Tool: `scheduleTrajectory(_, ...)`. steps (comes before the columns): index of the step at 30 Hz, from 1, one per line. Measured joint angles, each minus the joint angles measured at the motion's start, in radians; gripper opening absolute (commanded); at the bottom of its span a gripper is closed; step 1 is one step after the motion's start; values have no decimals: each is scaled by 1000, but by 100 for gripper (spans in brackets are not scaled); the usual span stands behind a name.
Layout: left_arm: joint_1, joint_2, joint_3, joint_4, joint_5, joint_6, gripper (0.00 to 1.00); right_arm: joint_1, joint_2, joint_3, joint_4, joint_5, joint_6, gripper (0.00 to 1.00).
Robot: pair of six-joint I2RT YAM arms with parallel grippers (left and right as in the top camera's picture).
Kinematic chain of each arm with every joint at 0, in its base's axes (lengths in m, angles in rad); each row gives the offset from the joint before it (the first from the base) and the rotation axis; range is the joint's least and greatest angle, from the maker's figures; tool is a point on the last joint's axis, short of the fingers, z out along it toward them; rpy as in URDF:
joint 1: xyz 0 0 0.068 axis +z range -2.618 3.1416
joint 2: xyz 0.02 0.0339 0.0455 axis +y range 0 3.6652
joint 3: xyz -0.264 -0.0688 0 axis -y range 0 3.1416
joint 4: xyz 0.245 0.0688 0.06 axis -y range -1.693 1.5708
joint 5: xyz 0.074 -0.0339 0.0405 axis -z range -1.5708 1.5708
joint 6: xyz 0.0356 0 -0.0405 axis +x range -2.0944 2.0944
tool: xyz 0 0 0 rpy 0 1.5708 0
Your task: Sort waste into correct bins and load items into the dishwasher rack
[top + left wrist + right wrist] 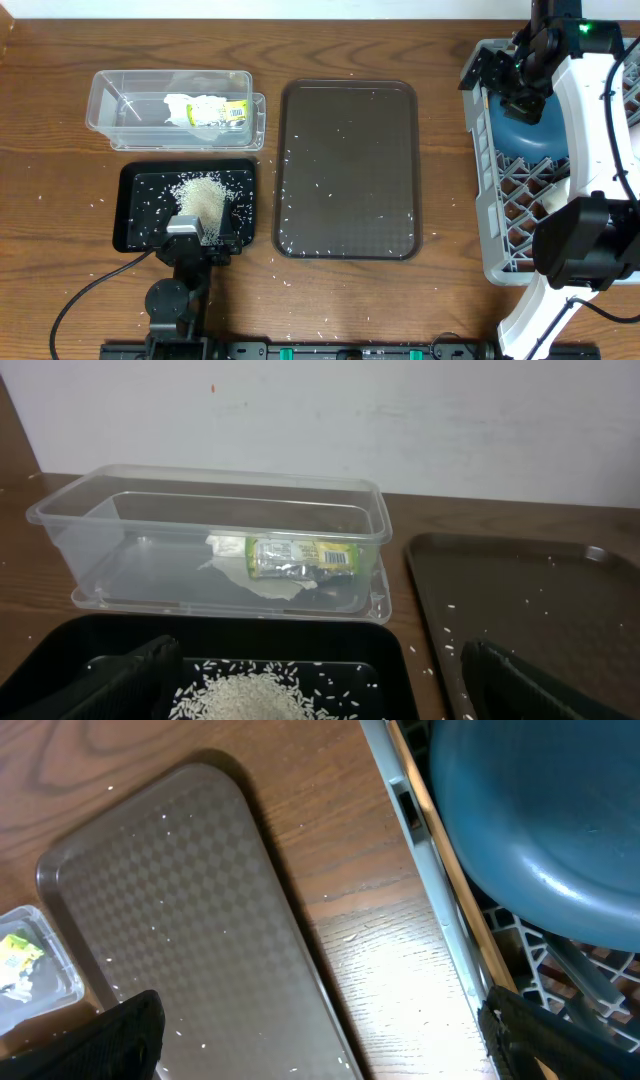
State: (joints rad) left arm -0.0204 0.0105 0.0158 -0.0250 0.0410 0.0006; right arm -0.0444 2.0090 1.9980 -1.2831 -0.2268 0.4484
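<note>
A heap of white rice (200, 195) lies in the black tray (140, 225); it also shows in the left wrist view (255, 695). The yellow-green wrapper (232, 110) and the white paper scrap (190, 108) lie in the clear tub (110, 95). The dark blue dish (535, 135) sits in the grey rack (485, 200). Thin wooden chopsticks (462, 910) lie along the rack's left wall (431, 880). My left gripper (200, 235) is open and empty over the black tray's near edge. My right gripper (497, 82) is open and empty above the rack's left wall, beside the dish (540, 830). The light blue bowl is hidden.
The dark brown serving tray (348, 170) lies between the bins and the rack, with stray rice grains on it. More grains dot the table around the black tray. A pale object (550, 200) sits in the rack, partly hidden by the right arm.
</note>
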Motion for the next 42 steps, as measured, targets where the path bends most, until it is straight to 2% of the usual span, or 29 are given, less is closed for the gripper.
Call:
scheduleTrajectory(29,0,0,2,-2,0,0,92,25,-9,0,0,3,0,99)
scheduleTrajectory(36,0,0,2,-2,0,0,92,113,-114,0,8,15,0,99)
scheduleTrajectory(42,0,0,2,-2,0,0,92,177,-256,0,19,144,0,99)
